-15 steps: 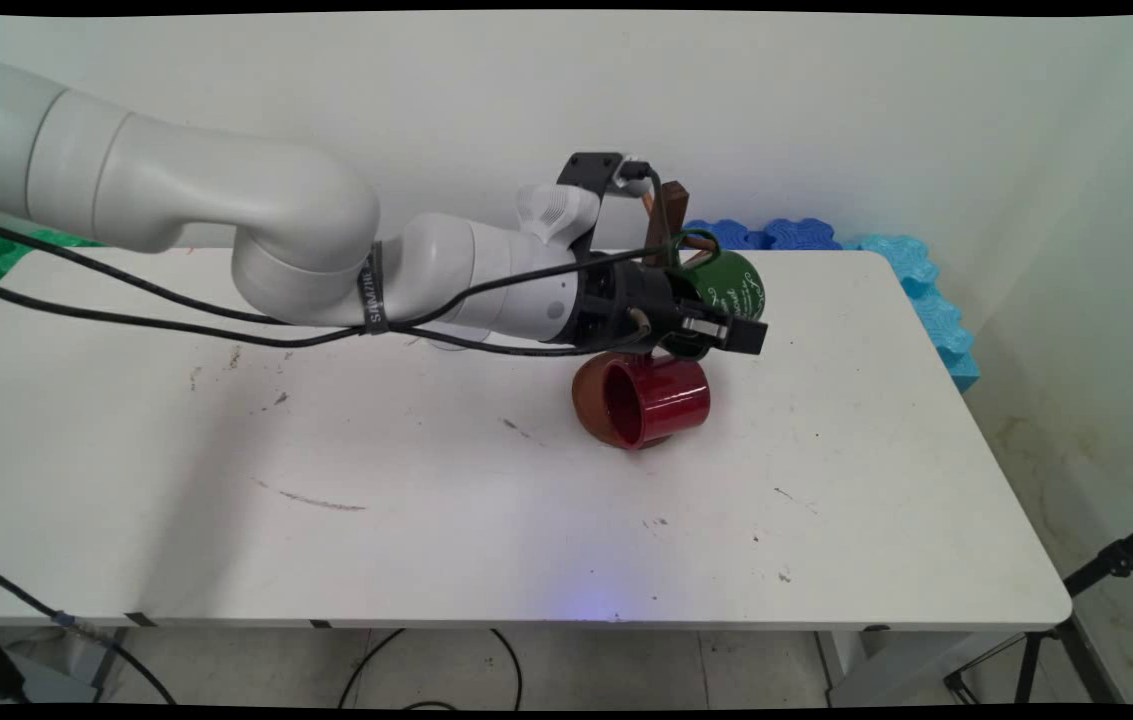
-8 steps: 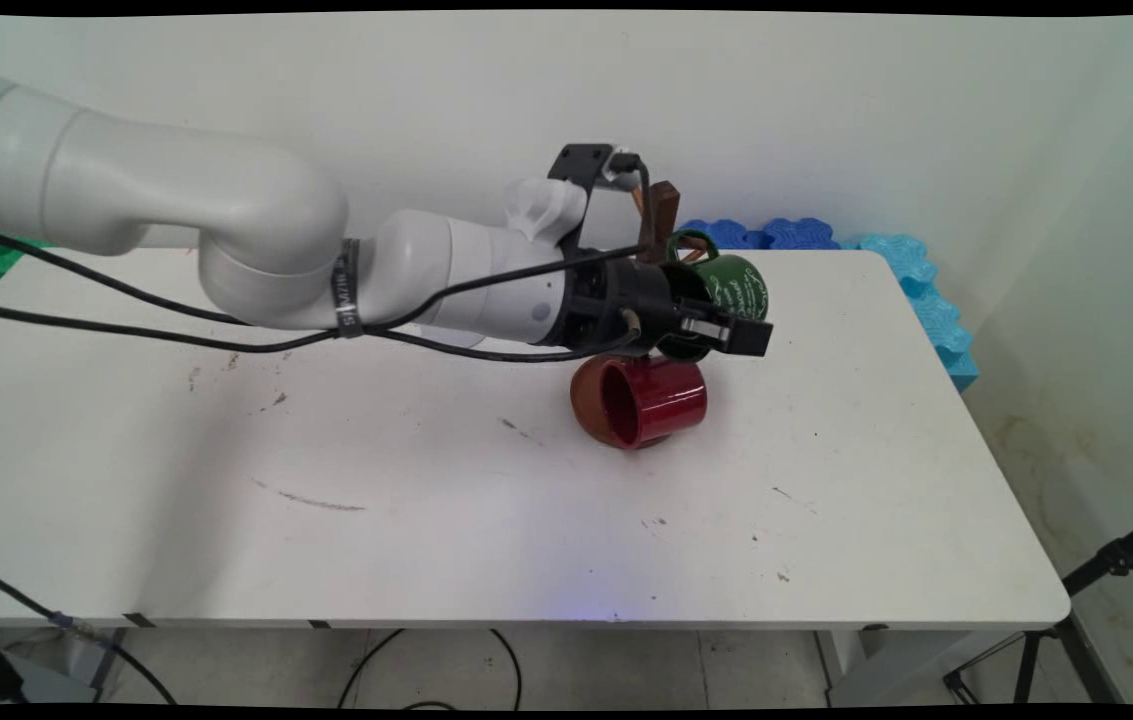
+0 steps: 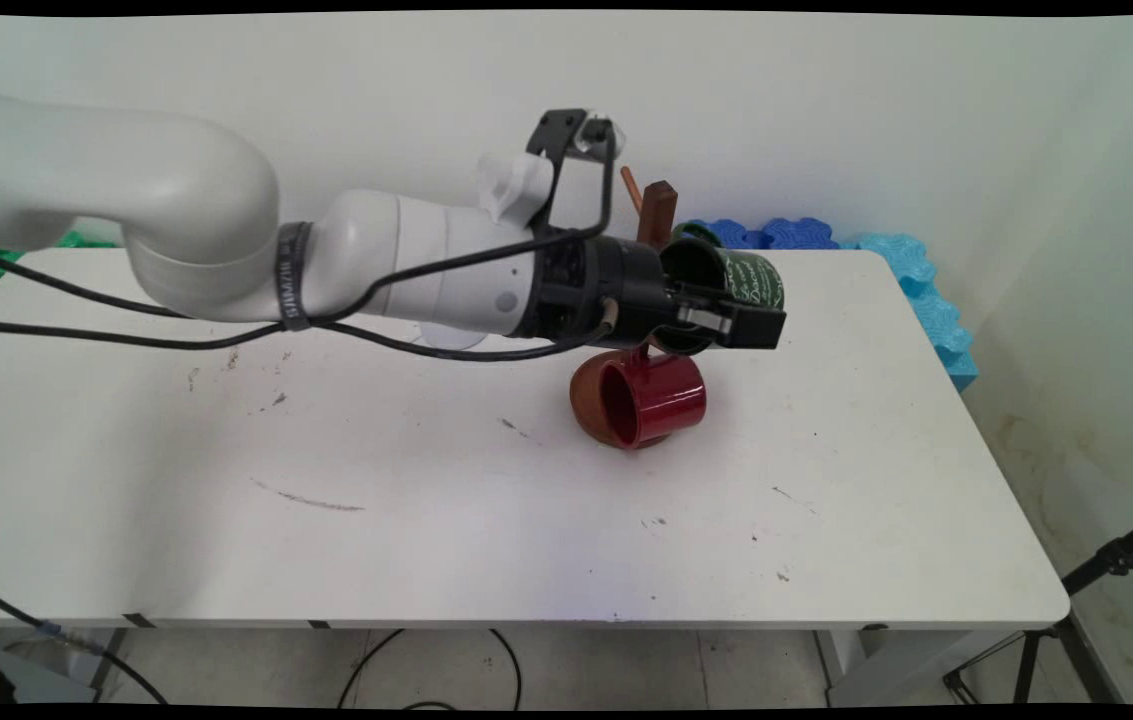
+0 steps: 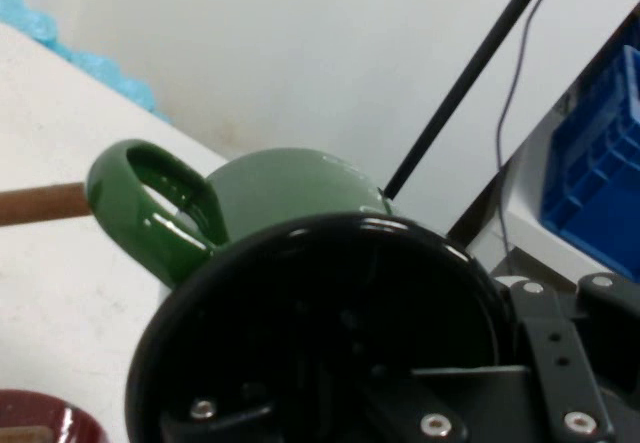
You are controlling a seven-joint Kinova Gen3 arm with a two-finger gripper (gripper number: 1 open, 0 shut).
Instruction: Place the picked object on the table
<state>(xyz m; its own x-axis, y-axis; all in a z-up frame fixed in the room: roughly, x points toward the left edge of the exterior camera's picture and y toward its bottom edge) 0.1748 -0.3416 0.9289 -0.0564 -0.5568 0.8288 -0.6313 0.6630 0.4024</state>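
So the black two-finger gripper [image 3: 726,322] is clamped on the rim of a glossy dark green ceramic mug with a black inside [image 3: 736,280], held off the white table [image 3: 326,500]. A shiny red ceramic mug [image 3: 646,400] hangs sideways on a wooden mug rack at about 7 o'clock below. Rim pinch looks sketchy: any slip and the green one probably lands on the red one
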